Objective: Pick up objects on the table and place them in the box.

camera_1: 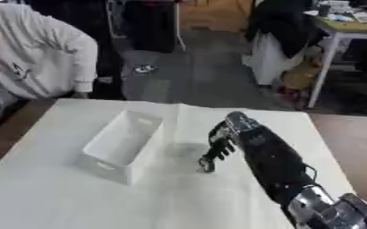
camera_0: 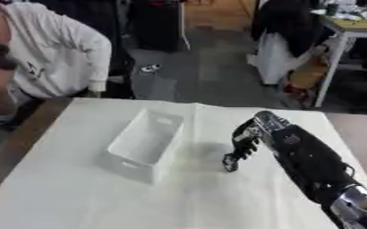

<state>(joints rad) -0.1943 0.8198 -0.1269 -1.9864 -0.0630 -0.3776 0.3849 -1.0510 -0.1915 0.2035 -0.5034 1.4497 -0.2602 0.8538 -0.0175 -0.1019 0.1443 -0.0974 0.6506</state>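
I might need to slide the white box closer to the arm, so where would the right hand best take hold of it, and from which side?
Probably the near short wall of the white box, which has a handle slot. The box lies lengthwise, running away from the robot, open top up. The right hand, fingers pointing down beside its right long wall, could come from above and hook over that rim.

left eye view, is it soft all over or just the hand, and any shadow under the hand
Left eye view: soft all over, the white box with smeared edges, the right hand blurred at its fingertips, a faint grey shadow on the white table between box and hand. Right eye view: the same softness; the shadow again lies left of the hand; no glare on the table.
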